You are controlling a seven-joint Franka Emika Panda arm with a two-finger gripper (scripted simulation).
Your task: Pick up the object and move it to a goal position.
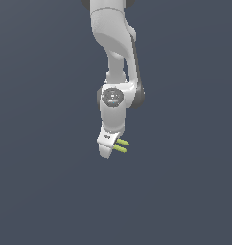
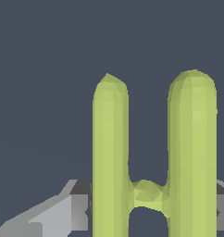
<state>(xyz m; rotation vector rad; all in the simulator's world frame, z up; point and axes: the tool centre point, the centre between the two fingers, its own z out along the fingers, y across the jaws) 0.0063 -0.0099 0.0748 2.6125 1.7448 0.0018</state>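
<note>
Arm hangs down from the top of the exterior view, its white gripper [image 1: 108, 143] at mid-frame, against a plain dark grey-blue ground. No table edge, no marker for the goal in either view.

The object [image 1: 121, 146] — a small yellow-green piece — sticks out of the gripper toward the exterior view's right; two thin rods show side by side, tilted slightly downward. It sits at the gripper tip, not on any surface that can be made out.

Wrist view: the object [image 2: 151, 157] fills the frame, two parallel rods joined by a short crossbar low down. Grey fingers [image 2: 63, 210] flank it on both sides, pressed close against the outer rods. Reads as the pincer clamped on the object, held by its lower end near the crossbar.

Step in hand, by my judgement: pick-up looks done, carry phase under way. No shadow or contact to judge height.

Next move calls for a steady transfer to the goal — grip kept firm, since the rods overhang to one side and could pivot. Goal location cannot be told from these views.
</note>
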